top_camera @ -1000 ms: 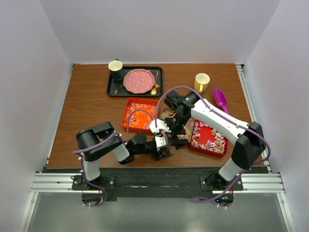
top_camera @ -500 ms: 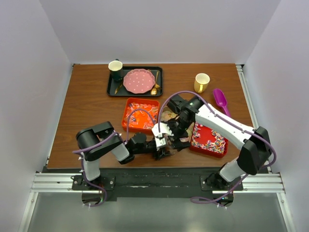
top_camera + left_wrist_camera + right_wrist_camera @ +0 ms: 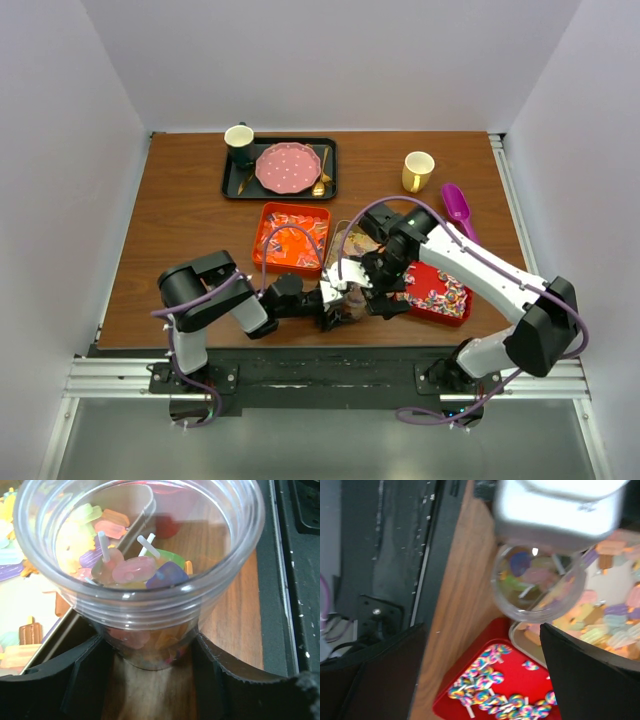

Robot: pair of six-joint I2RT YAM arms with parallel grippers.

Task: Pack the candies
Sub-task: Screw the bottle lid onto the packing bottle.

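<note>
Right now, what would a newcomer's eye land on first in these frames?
First, the clear cup, with pastel candies in its bottom. The left gripper is clamped on it at the near edge of the table. The right gripper hangs open just above the cup. Beside the cup lies a red tray of swirled pieces.

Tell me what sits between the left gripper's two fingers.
A clear cup partly filled with candies stands inside the left gripper, with a finger against each side. The left wrist view shows it.
</note>
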